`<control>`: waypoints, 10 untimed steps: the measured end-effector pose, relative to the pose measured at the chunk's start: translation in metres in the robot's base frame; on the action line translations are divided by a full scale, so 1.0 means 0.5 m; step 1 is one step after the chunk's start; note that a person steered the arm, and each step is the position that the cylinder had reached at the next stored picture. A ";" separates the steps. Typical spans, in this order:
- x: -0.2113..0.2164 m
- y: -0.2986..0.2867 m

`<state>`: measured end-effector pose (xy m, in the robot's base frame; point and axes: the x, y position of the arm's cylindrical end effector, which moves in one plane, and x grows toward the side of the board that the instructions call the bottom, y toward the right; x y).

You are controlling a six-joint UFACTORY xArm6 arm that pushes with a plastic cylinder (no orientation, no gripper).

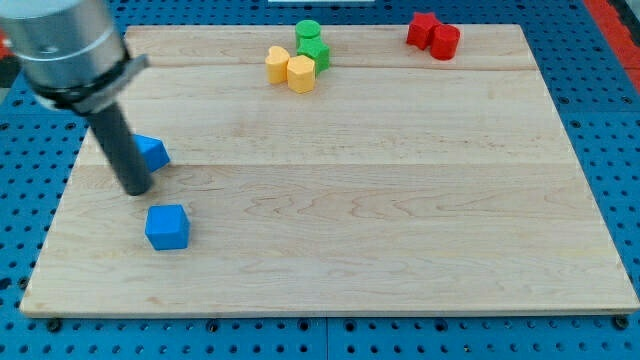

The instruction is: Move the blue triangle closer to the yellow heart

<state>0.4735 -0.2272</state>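
The blue triangle (153, 153) lies near the board's left edge, partly hidden behind my rod. My tip (135, 191) rests on the board just below and left of it, touching or nearly touching it. The yellow heart (277, 64) sits at the view's top centre, far up and right of the triangle. A yellow hexagon-like block (301, 74) touches the heart's right side.
A blue cube (167, 227) lies just below and right of my tip. Two green blocks (312, 43) sit at the top next to the yellow ones. Two red blocks (433, 35) sit at the top right. The wooden board (400, 200) lies on a blue perforated table.
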 end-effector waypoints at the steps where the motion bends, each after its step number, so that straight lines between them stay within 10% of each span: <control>1: -0.088 -0.042; 4: -0.055 0.025; 6: -0.078 0.314; 8: 0.073 0.281; 10: -0.070 0.302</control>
<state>0.4383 -0.0764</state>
